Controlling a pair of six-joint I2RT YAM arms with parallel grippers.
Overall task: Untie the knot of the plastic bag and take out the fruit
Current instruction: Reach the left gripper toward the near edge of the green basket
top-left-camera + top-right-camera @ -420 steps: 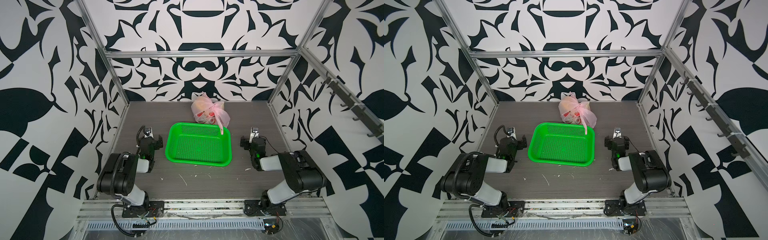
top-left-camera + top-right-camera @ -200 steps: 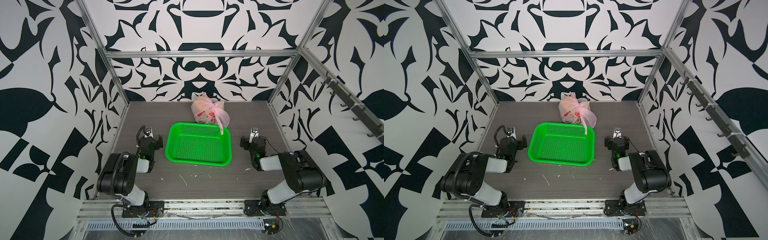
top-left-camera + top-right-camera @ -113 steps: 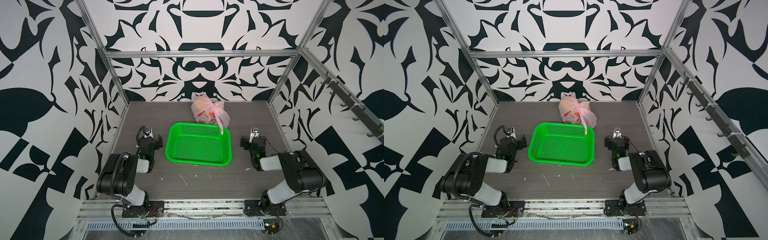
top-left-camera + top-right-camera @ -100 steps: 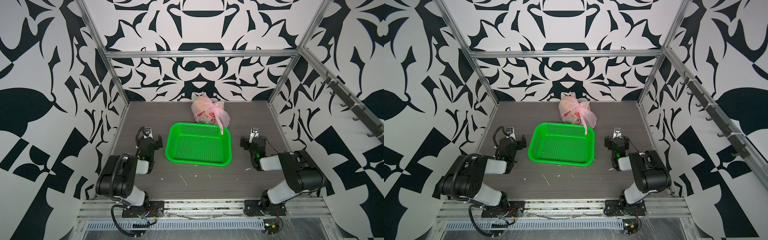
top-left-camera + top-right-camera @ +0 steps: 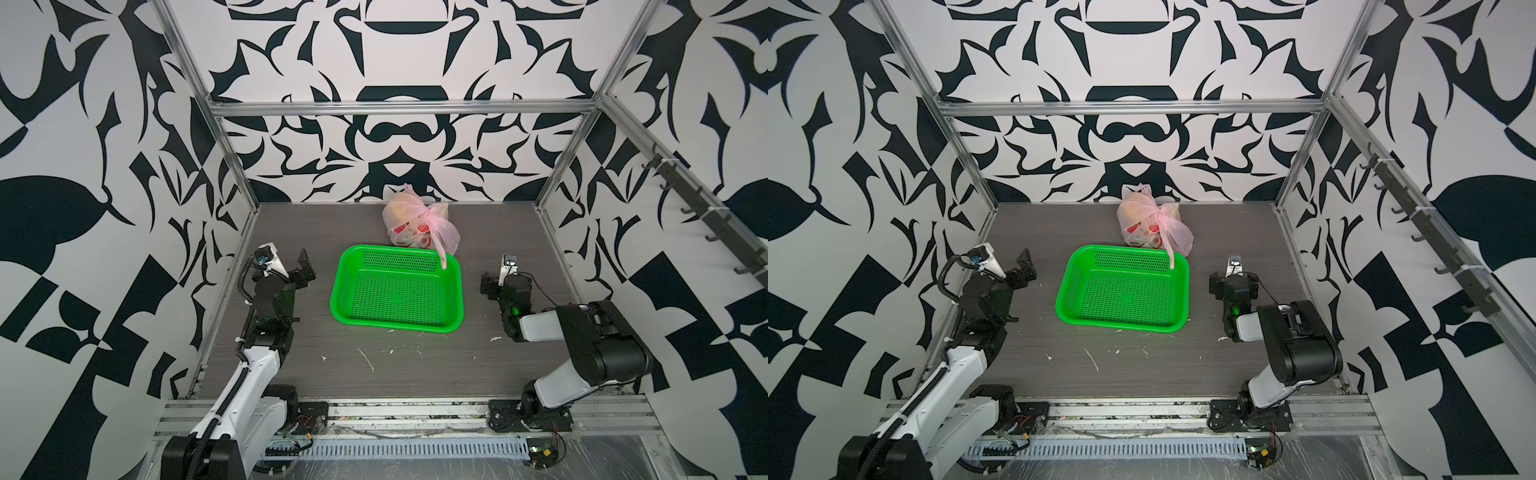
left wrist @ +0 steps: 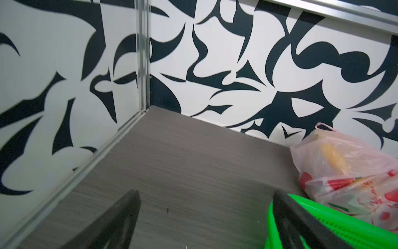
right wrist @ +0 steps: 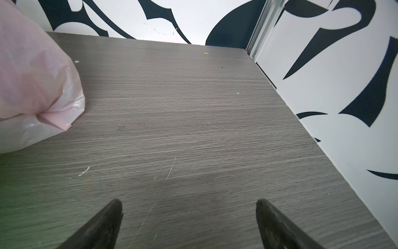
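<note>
The plastic bag (image 5: 415, 226) (image 5: 1152, 228), pale pink with red prints, lies tied at the back of the table, just behind the green basket. The knot (image 5: 430, 212) (image 5: 1159, 214) sits on its top right, and one loose handle end droops over the basket's rim. Yellow fruit (image 6: 333, 158) shows dimly through the film; the other fruit is hidden. My left gripper (image 5: 286, 262) (image 5: 1008, 266) (image 6: 204, 195) hangs open and empty left of the basket. My right gripper (image 5: 503, 279) (image 5: 1233, 277) (image 7: 188, 202) rests low right of the basket, open and empty, the bag's side (image 7: 32, 86) ahead of it.
A green perforated basket (image 5: 335, 299) (image 5: 1062, 300) (image 6: 349, 224) stands mid-table between the arms. White scraps (image 5: 366, 360) litter the wood in front of it. Patterned walls with metal posts close three sides, and a hook rail (image 5: 685, 199) runs along the right wall.
The left arm has unfolded and lifted its gripper off the table, a little forward. The right arm, bag and basket have not moved.
</note>
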